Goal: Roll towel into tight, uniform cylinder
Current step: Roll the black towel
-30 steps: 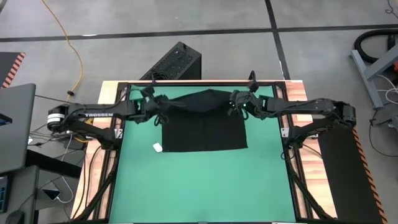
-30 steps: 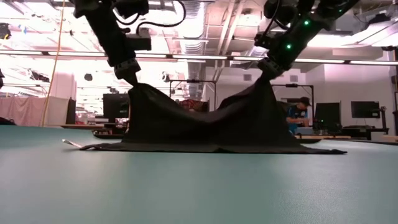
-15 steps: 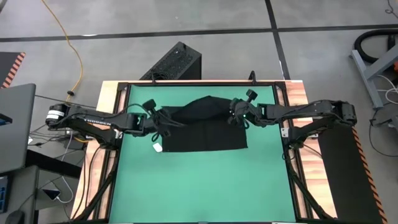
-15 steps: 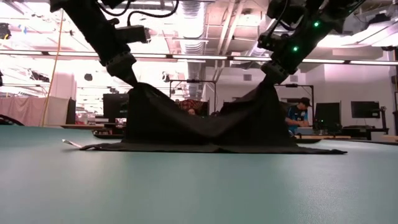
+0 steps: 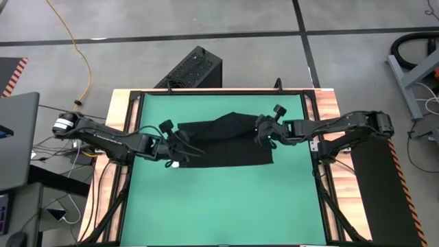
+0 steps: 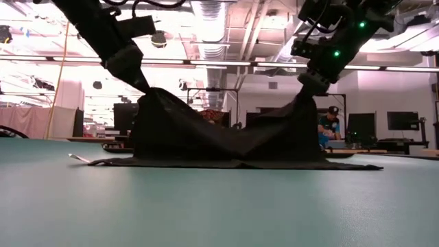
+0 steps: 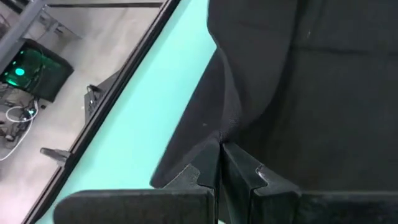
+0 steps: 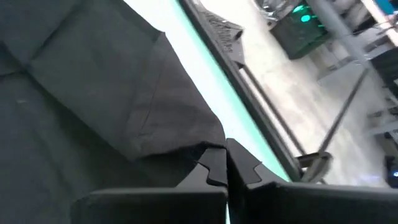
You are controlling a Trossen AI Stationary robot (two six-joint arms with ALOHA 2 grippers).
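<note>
The black towel [image 5: 226, 143] lies on the green mat [image 5: 219, 199], its near edge [image 6: 233, 165] flat on the mat and its far part raised in two peaks with a sag between them. My left gripper [image 5: 180, 145] is shut on the left peak [image 6: 152, 96]. My right gripper [image 5: 261, 133] is shut on the right peak [image 6: 302, 101]. Both come in slanting down from the table's sides. A small white tag [image 6: 77, 158] sticks out at the towel's left on the mat. My left gripper pinches a bunched fold of the towel's left far corner [image 7: 227, 122] between its two fingers, slanting down from the table's left. The cloth hangs from the fingers as a tent, its lower part on the mat. My right gripper pinches the towel's right far corner [image 8: 198, 142] between its two fingers, slanting down from the table's right. The cloth falls away below the fingers, somewhat slack toward the middle, with its near part on the mat.
A black ribbed box [image 5: 195, 68] stands on the floor beyond the table's far edge. Dark frame rails [image 5: 130, 185] run along the mat's sides. A laptop [image 5: 17, 137] sits off to the left. Green mat lies bare toward the near edge. A person [image 6: 334, 118] sits far behind.
Both grippers have moved toward the table's near edge and a little down, carrying the towel's far corners with them. The far part has come over the near part, which has stayed flat on the mat. The left gripper has travelled farther.
</note>
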